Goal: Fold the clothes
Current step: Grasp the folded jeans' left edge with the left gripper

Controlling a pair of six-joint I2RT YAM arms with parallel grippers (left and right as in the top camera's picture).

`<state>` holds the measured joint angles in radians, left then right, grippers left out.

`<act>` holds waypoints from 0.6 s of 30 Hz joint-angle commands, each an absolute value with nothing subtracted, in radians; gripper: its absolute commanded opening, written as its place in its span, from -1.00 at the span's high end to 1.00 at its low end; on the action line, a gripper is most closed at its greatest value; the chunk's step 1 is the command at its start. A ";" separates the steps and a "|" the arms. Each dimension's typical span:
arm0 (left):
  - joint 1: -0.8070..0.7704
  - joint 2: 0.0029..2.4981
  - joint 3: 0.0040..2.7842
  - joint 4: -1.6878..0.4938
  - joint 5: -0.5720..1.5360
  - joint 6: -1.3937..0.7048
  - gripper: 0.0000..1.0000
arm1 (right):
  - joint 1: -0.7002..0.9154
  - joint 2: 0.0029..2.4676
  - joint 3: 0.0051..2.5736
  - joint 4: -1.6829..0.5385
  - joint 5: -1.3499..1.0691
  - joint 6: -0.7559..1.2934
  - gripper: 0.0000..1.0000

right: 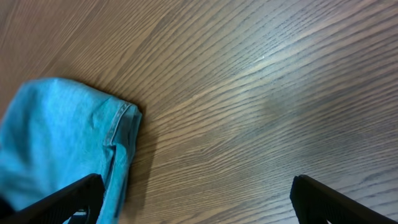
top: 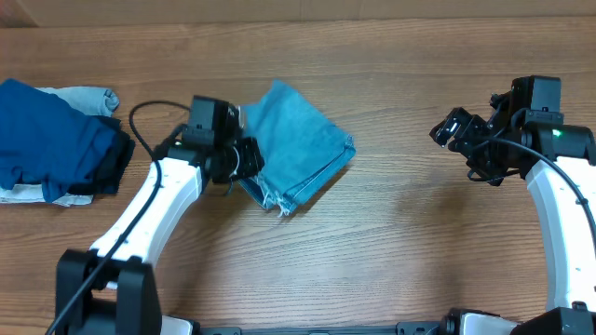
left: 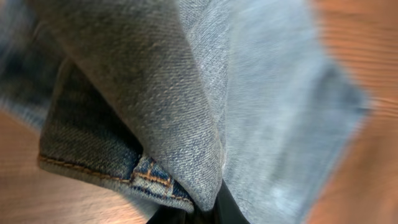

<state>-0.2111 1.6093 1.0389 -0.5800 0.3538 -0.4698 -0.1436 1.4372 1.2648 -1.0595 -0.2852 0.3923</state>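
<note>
The light-blue jeans [top: 300, 144] lie folded into a compact bundle near the table's middle, frayed hem at the front. My left gripper [top: 250, 160] is at the bundle's left edge, shut on a fold of the denim; the left wrist view is filled with denim [left: 186, 93] and a stitched seam [left: 149, 177]. My right gripper [top: 453, 130] is open and empty, held above bare table well to the right of the jeans. In the right wrist view the jeans [right: 56, 137] show at the left, by the left fingertip.
A pile of folded garments sits at the far left: a dark navy one [top: 51, 140] on top of pale grey-white ones [top: 88, 96]. The wooden table [top: 410, 223] runs around the jeans.
</note>
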 commanded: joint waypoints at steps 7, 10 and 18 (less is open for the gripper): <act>-0.088 1.691 0.823 -0.567 0.311 -0.735 -1.00 | -0.144 1.427 1.277 -1.056 -0.292 0.389 -1.00; -0.084 1.691 0.770 -0.472 0.340 -0.742 -1.00 | -0.144 1.427 1.277 -1.056 -0.291 0.389 -1.00; -0.092 1.844 0.611 -0.153 0.467 -0.796 -0.84 | -0.144 1.427 1.277 -1.055 -0.291 0.390 -1.00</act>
<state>-0.0776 1.6489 0.7128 -0.1528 0.4778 -0.8005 -0.1432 1.4372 1.2648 -1.0595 -0.2852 0.3920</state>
